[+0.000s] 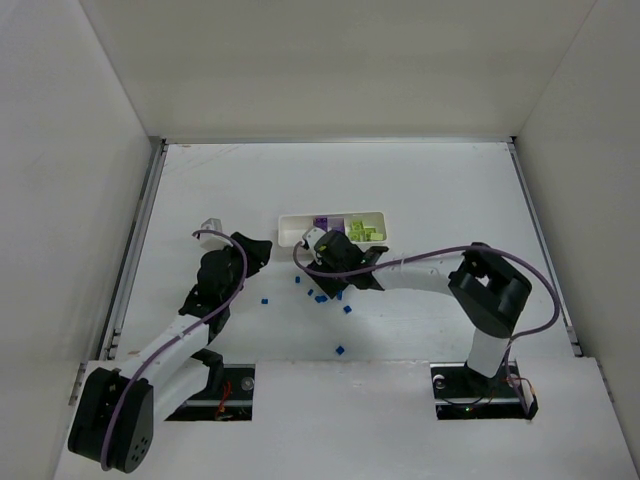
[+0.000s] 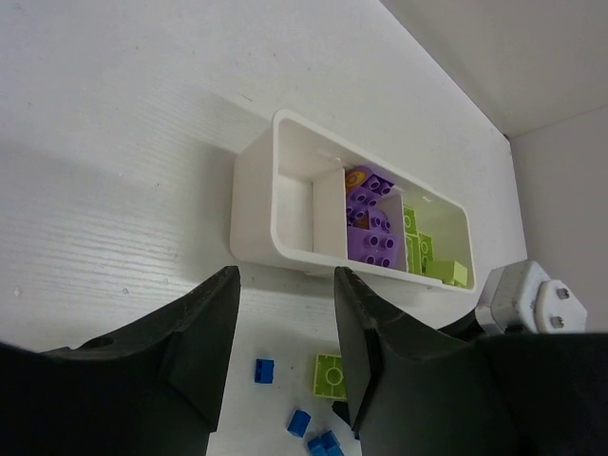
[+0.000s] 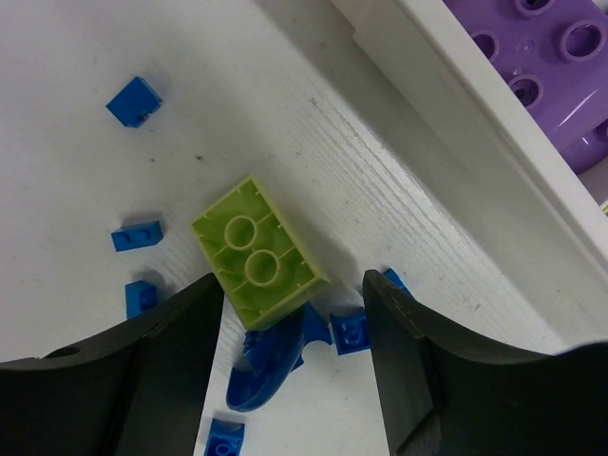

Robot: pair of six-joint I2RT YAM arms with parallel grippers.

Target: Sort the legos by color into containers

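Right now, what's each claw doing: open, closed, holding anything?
Left claw: open, empty.
Right claw: open over a green brick, not gripping it.

Left arm (image 1: 165, 350) and right arm (image 1: 425, 275): white tube links w/ chunky black joint housings (the right arm's elbow block is the bulkiest). Purple cable (image 1: 555, 300) loops along each. Left gripper (image 2: 287, 285) and right gripper (image 3: 294, 285): broad matte-black wedge fingers (image 2: 199, 351). White moulded piece (image 2: 527, 299) at the right wrist.
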